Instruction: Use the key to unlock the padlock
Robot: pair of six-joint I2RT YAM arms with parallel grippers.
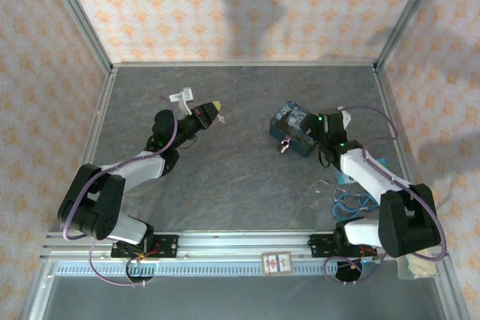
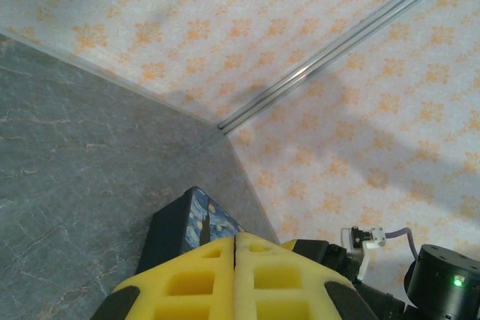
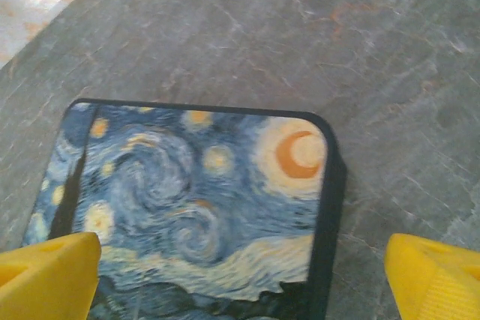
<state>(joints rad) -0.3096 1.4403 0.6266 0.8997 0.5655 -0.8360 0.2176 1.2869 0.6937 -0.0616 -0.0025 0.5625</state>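
1. Tiny silvery-grey metal padlock (image 1: 285, 145), touching near edge of blue-and-yellow painted rectangular box (image 1: 286, 115).
2. Right gripper (image 1: 307, 125) over box, yellow fingers (image 3: 49, 275) spread wide, empty.
3. Left gripper (image 1: 215, 111) well apart, pads (image 2: 187, 282) pressed together; whether on key, unclear.
4. Likely steadying stage; next: firm hold beside padlock.

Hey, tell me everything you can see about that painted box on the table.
The box is a flat rectangle with rounded corners and dark edges, its top printed with a swirling blue-and-yellow night sky and an orange crescent moon. It lies flat on the grey table, right of centre, with the open right gripper above it.
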